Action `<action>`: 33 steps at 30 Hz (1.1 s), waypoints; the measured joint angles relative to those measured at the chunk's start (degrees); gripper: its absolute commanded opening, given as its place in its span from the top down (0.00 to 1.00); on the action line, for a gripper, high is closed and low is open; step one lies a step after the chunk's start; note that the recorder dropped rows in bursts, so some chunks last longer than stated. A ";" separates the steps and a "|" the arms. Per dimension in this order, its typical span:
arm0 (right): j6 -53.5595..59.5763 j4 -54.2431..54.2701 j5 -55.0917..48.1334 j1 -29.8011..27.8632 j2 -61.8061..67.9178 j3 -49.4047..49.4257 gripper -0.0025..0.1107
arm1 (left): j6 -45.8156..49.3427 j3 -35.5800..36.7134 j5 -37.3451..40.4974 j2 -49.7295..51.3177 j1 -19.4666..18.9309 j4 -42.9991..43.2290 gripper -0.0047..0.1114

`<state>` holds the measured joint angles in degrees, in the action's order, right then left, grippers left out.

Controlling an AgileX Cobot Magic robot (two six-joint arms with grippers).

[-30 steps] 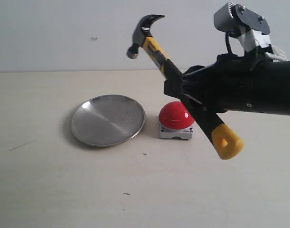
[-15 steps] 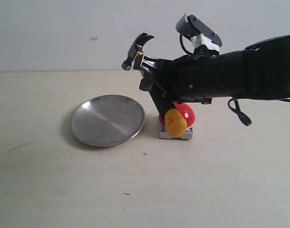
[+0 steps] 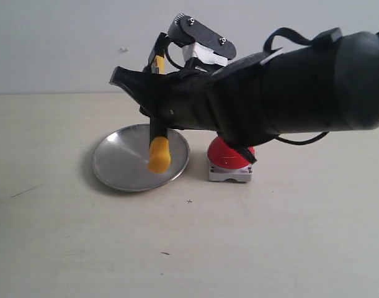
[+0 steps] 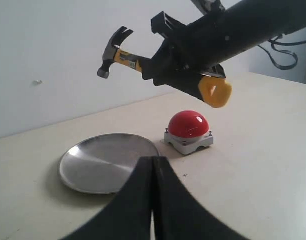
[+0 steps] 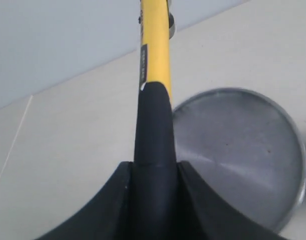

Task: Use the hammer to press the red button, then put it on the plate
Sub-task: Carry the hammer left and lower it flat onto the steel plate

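My right gripper (image 3: 153,112) is shut on the hammer's black handle (image 5: 153,125), reaching across to the left. The hammer (image 4: 117,52) is held in the air, its dark head raised towards the back wall. Its yellow end (image 3: 159,155) hangs over the silver plate (image 3: 124,162), which lies flat on the table. The red button (image 3: 228,154) on its grey base stands just right of the plate, partly hidden behind the right arm. In the left wrist view, my left gripper (image 4: 153,161) is shut and holds nothing, hovering well away from both the plate (image 4: 95,162) and the button (image 4: 189,124).
The beige tabletop (image 3: 189,248) stretches out in front of the plate and button. A plain pale wall (image 3: 53,43) stands behind. The thick black right arm (image 3: 288,93) crosses over the button area.
The right arm has swung left with the hammer. The handle's yellow end went from in front of the button to over the plate.
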<state>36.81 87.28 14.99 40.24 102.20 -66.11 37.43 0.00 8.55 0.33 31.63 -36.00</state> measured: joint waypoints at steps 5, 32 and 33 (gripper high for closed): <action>-27.74 -30.09 7.96 5.08 1.65 -0.13 0.98 | 0.00 0.00 0.00 0.00 0.00 0.00 0.96; -82.63 -74.99 6.00 -4.52 20.97 -4.93 0.98 | 0.00 0.00 0.00 0.00 0.00 0.00 0.96; -81.45 -74.76 5.21 -4.52 21.92 -5.76 0.98 | 0.00 0.00 0.00 0.00 0.00 0.00 0.96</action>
<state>-44.64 12.51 20.20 35.72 124.12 -71.87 37.43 0.00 8.55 0.33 31.63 -36.00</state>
